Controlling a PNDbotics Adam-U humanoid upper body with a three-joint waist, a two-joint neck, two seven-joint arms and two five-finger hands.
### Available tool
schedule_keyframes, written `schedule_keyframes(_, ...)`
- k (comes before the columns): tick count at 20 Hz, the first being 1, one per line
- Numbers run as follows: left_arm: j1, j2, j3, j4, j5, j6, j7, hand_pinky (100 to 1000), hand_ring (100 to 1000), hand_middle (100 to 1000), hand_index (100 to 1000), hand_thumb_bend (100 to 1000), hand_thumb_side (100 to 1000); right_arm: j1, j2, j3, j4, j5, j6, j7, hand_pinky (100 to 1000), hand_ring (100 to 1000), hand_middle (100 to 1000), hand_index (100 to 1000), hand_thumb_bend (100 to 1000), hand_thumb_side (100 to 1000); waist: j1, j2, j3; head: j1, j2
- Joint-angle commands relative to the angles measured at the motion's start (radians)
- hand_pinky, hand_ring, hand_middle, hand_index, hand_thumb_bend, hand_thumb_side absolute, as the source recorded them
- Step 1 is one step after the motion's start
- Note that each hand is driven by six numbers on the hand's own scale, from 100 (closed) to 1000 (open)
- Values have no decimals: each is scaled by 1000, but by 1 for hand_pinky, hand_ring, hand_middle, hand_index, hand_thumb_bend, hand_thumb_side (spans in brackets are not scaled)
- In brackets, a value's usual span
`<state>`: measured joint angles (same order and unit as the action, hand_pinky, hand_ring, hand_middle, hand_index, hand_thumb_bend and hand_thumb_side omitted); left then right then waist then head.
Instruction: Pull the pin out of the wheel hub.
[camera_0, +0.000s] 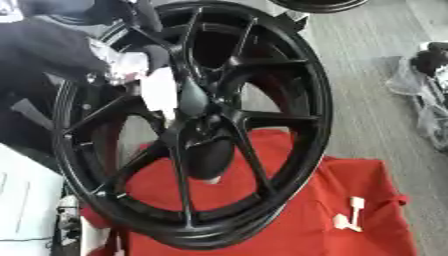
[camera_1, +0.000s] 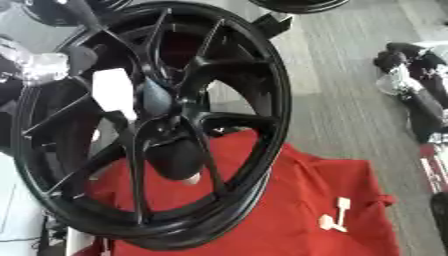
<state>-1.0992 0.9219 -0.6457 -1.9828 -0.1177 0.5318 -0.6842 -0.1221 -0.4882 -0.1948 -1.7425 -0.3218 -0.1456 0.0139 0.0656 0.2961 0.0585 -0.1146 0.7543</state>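
Red cloth (camera_0: 350, 190) lies nearest, at 5 o'clock. Black wheel hub (camera_0: 302, 100) lies face up on it, filling the centre. A white piece (camera_1: 114, 92) sits just beside the hub centre; the pin cannot be identified with certainty. Left hand (camera_0: 52, 45) at 10 o'clock: finger state cannot be determined.

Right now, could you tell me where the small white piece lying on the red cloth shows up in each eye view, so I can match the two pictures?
Left eye view: the white piece lies at lower right on the red cloth, right of the wheel rim.
Right eye view: the white piece sits lower right too, nearer the centre.
Shared landmark: the black wheel, filling the left and centre of both views.
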Motion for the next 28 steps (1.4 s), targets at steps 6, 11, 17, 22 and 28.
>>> schedule_keyframes(6, -42, -39, -29, 81, -72, 28, -145, 857, 857, 818, 826, 328, 198, 1, -30, -1, -12, 6, 1, 3, 893, 758, 661, 737, 100, 407, -3, -26, 3, 1, 7)
schedule_keyframes(11, -48, -62, -39, 123, -97, 13, -165, 842, 839, 793, 804, 342, 245, 1, -30, -1, -12, 7, 1, 4, 893, 758, 660, 737, 100, 407, -3, -25, 2, -2, 9)
schedule_keyframes(17, -48, -90, -51, 170, -114, 17, -163, 827, 820, 769, 789, 344, 352, 1, -29, 1, -12, 8, 2, 5, 893, 757, 660, 737, 100, 409, -4, -23, 1, 0, 12)
schedule_keyframes(22, -45, -102, -62, 191, -119, 22, -166, 826, 807, 748, 780, 396, 438, 0, -28, 2, -11, 10, 3, 7, 893, 757, 660, 737, 100, 412, -4, -22, 0, 2, 15)
schedule_keyframes(28, -37, -105, -62, 203, -132, 22, -170, 833, 810, 750, 781, 434, 479, -1, -28, 2, -10, 10, 3, 6, 893, 756, 659, 736, 100, 417, -5, -21, -2, 2, 16)
